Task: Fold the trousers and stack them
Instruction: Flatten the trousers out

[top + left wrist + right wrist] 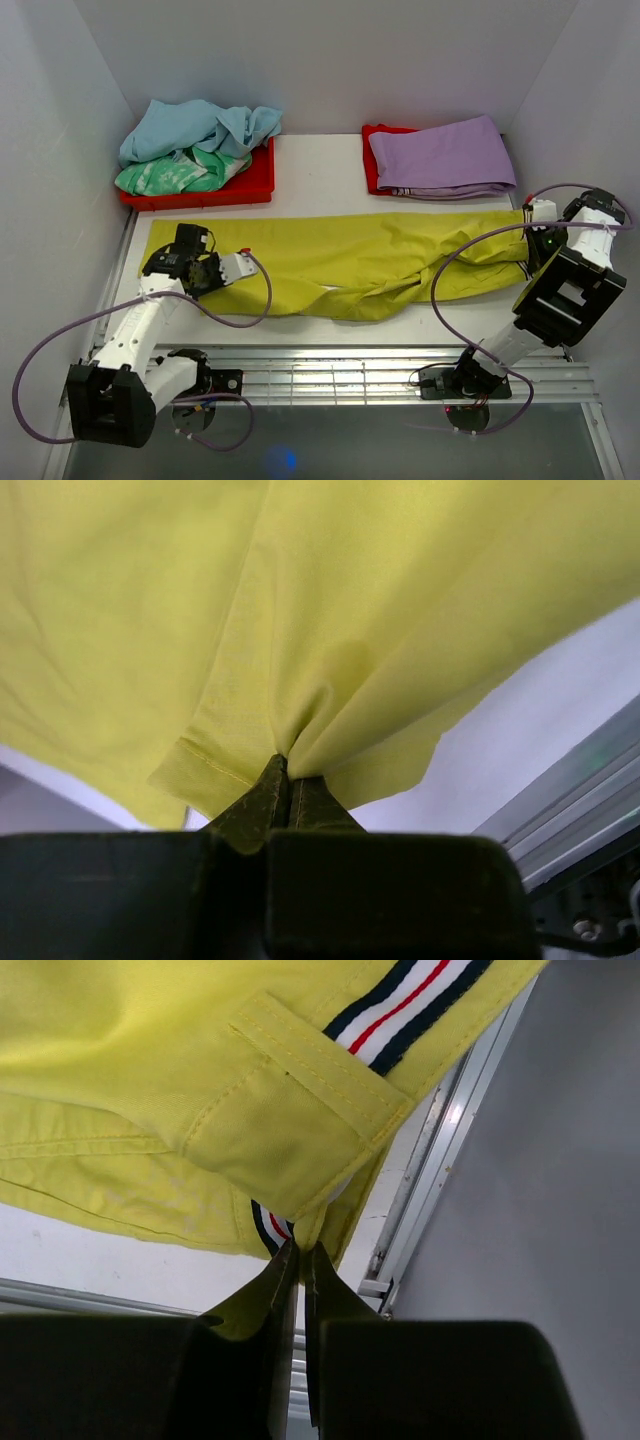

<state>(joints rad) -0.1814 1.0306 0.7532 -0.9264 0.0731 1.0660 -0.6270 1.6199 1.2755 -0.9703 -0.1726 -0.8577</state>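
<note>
Trousers [370, 265] stretched across the table [330, 165], pinched at both ends.
The left gripper [288, 770] is closed on bunched cloth beside a stitched hem [215, 768]. The right gripper [300, 1248] is closed on the other end at the table's right edge, where its wrist view shows a navy-white-red striped ribbon [400, 1005], probably waistband trim, hardly visible from above. A lilac garment [440, 155] lies just behind.

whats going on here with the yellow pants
Two robot arms hold the yellow trousers, which lie stretched across the table. The left hand is shut on the cloth beside a leg hem. The right hand is shut on the waist end by the striped trim. The trousers are not folded up yet. A purple garment sits on a red tray at the back.
</note>
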